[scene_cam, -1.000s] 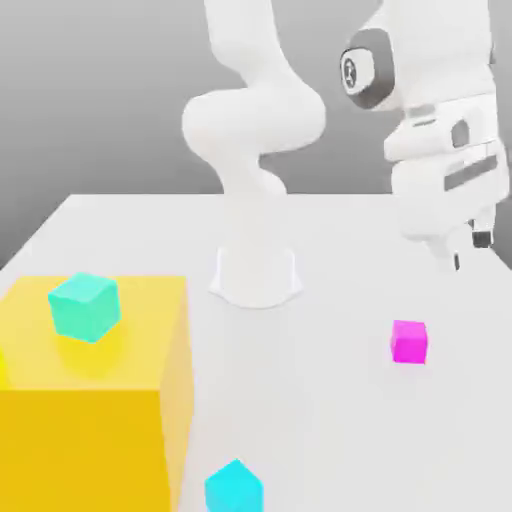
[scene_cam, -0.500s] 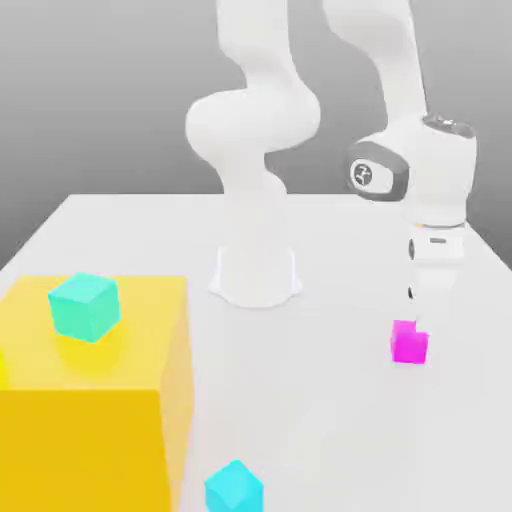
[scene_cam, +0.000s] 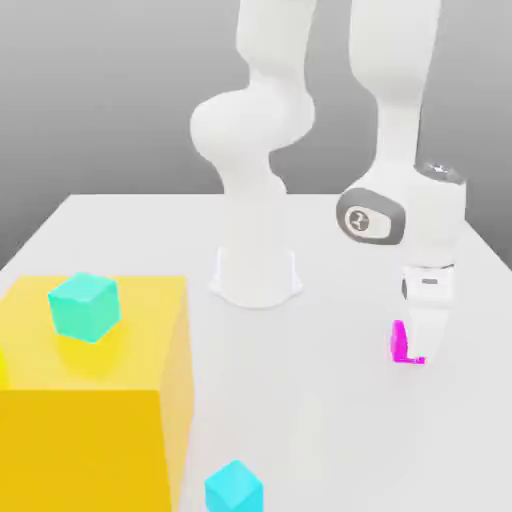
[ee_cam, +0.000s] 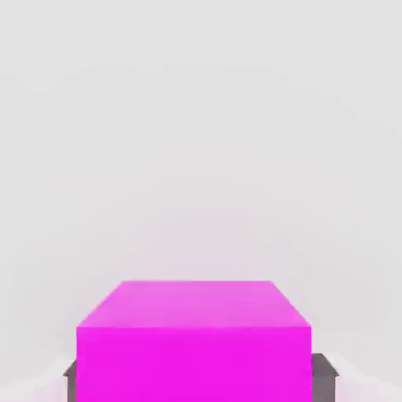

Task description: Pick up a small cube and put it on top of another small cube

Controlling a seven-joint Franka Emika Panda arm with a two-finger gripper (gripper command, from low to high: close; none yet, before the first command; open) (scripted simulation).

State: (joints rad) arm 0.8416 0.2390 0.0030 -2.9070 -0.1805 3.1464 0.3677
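Lowered onto the magenta cube (scene_cam: 401, 342) near the table's (scene_cam: 120, 215) edge at the exterior view's right. Gripper (scene_cam: 424, 340) around the cube, dark fingertips (ee_cam: 323, 375) flanking its sides; pinching or merely straddling, cannot tell. Nothing lifted yet. Left to do, by judgement: grasp, raise, carry to another small cube, perhaps the cyan cube (scene_cam: 234, 488) by the near edge, and stack.
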